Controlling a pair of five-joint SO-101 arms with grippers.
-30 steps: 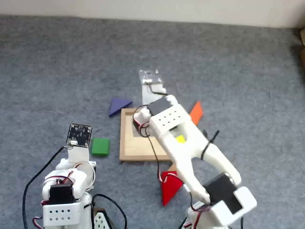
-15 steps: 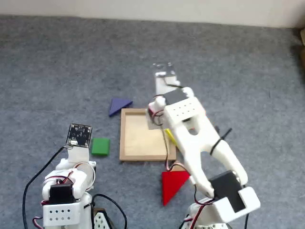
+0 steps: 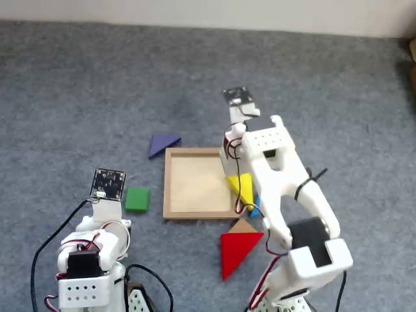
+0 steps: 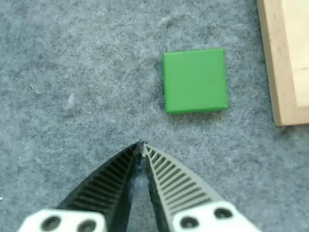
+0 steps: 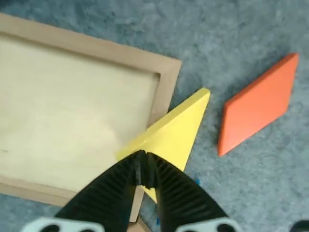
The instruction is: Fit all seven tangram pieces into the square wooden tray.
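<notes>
The square wooden tray [image 3: 168,185] lies mid-table with nothing inside. A yellow triangle [image 3: 242,187] rests flat across its right rim [image 5: 166,92], one corner over the tray floor. My right gripper [image 5: 144,169] is shut, its tips on the yellow triangle [image 5: 176,133]. Beside it lies an orange parallelogram [image 5: 258,111]. My left gripper [image 4: 140,145] is shut and holds nothing, a short way from the green square [image 4: 194,81] [image 3: 137,199], which sits left of the tray. A purple triangle [image 3: 162,143] lies off the tray's far left corner.
A large red triangle [image 3: 237,250] lies in front of the tray's right corner, with a small brown piece [image 3: 244,226] and a blue piece [image 3: 255,209] just behind it. The right arm [image 3: 279,175] spans the area right of the tray. Grey carpet covers the table.
The right arm has swung rightward from over the tray's middle to its right rim, uncovering the tray floor and covering the orange piece from above. The left arm has not moved.
</notes>
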